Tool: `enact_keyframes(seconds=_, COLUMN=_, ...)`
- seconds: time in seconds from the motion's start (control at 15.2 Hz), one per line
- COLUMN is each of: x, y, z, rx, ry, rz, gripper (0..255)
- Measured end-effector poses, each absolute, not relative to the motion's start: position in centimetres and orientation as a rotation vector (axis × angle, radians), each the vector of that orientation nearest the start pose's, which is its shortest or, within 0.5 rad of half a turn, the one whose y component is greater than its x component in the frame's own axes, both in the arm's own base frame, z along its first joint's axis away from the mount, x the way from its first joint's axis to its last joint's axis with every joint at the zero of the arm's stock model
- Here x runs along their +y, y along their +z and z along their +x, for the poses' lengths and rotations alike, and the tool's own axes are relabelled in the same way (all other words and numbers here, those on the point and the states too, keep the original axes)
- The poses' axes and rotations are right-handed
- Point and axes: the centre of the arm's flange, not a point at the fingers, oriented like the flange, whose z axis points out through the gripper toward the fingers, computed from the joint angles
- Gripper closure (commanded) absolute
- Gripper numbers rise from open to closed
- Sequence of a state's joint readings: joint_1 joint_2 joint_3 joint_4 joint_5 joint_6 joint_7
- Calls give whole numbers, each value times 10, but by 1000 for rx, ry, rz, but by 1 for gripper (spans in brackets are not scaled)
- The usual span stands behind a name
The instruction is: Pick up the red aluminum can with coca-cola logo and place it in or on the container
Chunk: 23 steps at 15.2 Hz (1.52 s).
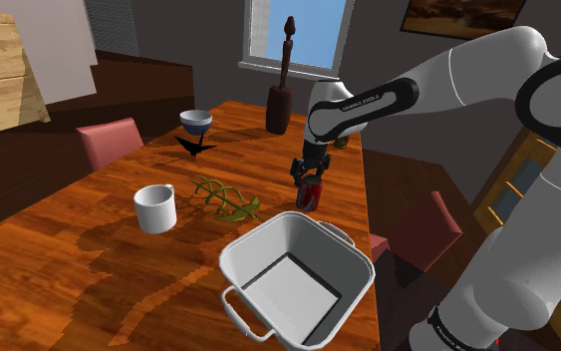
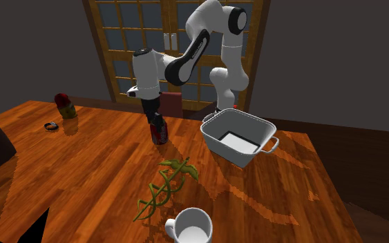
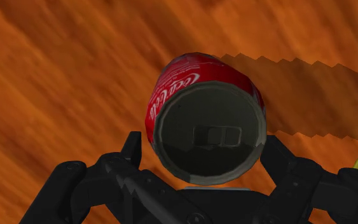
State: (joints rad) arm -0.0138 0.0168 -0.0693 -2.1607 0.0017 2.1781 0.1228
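Holding: the pincer [image 1: 309, 177] stands over the red can [image 1: 312, 193]. Its black fingers [image 3: 130, 153] stand open at the can's upper wall, one on each side, so it looks merely straddled rather than clamped.
Can location: on the bench [image 1: 89, 259], near the edge on the shoulder view's right, between a tall dark vase [image 1: 280, 100] and the white tub [image 1: 353, 261]. The base rests on the wood.
Can face: the grey lid points at the wrist camera, with the red wall and white script showing along one side.
Weight: judged light, a thin metal shell.
Stiffness: the wall likely dents under a hard squeeze, while the rim band near the lid should be firmer.
Surface: smooth, painted and round, so it could slip or twist between flat pads.
Hold point: across the full width, just under the lid, with moderate pressure. The open fingers sit about there.
Container: the tub is open-topped with side handles and a bare floor, and it stands near the can on the stand's side.
Risk: with a high grip the base may swing, and it must clear the tub's wall.
Neighbours: a white mug [image 1: 155, 207] and a green sprig [image 1: 226, 199] lie well apart from the can.
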Motion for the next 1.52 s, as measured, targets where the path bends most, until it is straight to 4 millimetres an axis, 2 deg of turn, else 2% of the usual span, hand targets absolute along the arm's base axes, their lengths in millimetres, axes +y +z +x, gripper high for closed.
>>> enact_keyframes(seconds=0.07, x=-45, y=389, z=536, rx=324, ry=-1, rz=-3125, gripper=0)
enact_keyframes(seconds=0.13, x=-45, y=389, z=536, rx=324, ry=-1, rz=-3125, gripper=255)
enact_keyframes(seconds=0.79, x=-45, y=390, z=537, rx=325, ry=-3, rz=-3125, gripper=255)
enact_keyframes(seconds=1.52, x=-45, y=442, z=537, rx=324, ry=-1, rz=-3125, gripper=255)
